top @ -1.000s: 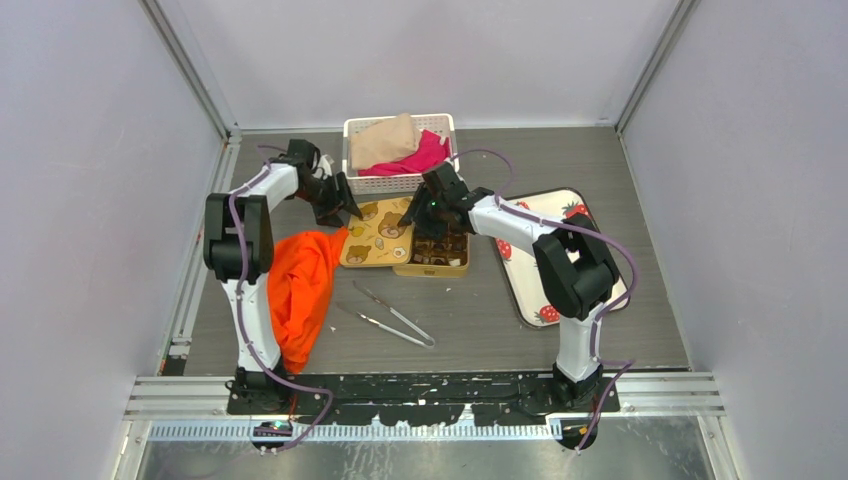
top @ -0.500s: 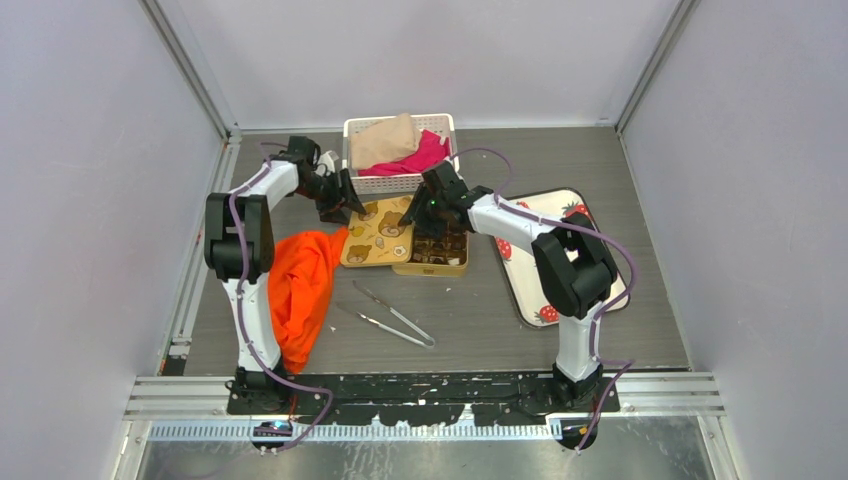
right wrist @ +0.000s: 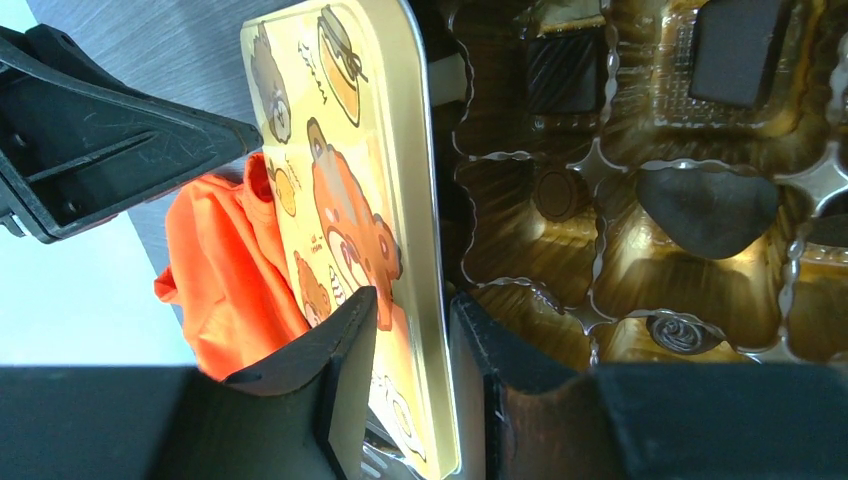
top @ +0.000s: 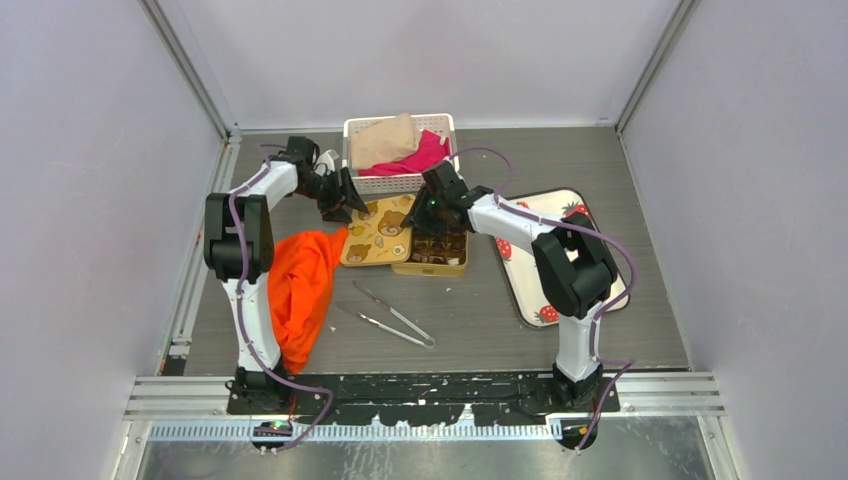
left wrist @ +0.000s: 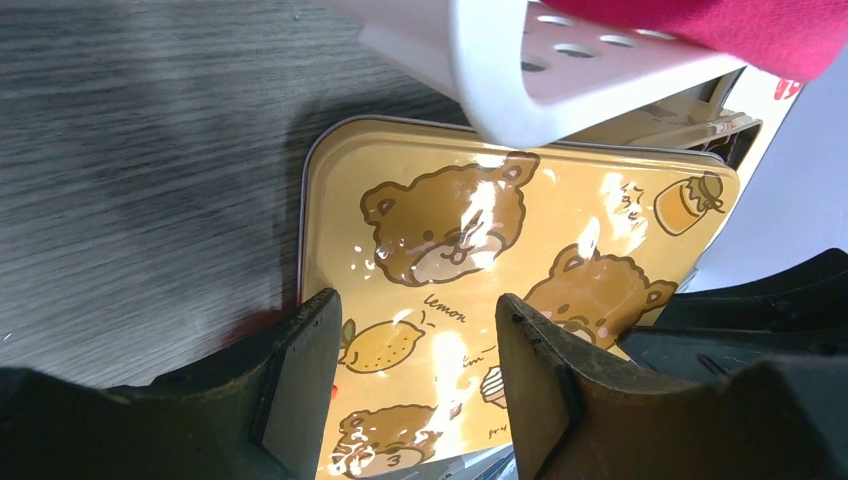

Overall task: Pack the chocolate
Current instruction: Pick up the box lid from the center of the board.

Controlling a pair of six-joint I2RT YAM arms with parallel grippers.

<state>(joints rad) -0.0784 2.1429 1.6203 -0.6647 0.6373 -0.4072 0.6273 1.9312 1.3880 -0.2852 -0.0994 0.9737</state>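
Nearest me, the tongs [top: 385, 318] lie unused on the table, with the orange cloth [top: 300, 275] to their left. Past them the bear-printed lid [top: 378, 232] rests against the left side of the tin [top: 432, 268]. I take that as the reason both arms crowd there: the lid has to go on.

My right gripper [right wrist: 412, 300] has its jaws drawn narrow on the lid's rim, and both fingers seem to touch it (how firmly, I cannot say). My left gripper [left wrist: 418, 305] hangs partly open above the lid's face with nothing in it, probably ready to steady the lid.

The chocolate [right wrist: 705, 205] sits in the tin's gold cups. The right wrist view best shows the separate pieces and a few empty cups. The left wrist view alone shows the basket [left wrist: 520, 70] rim close over the lid's far edge.
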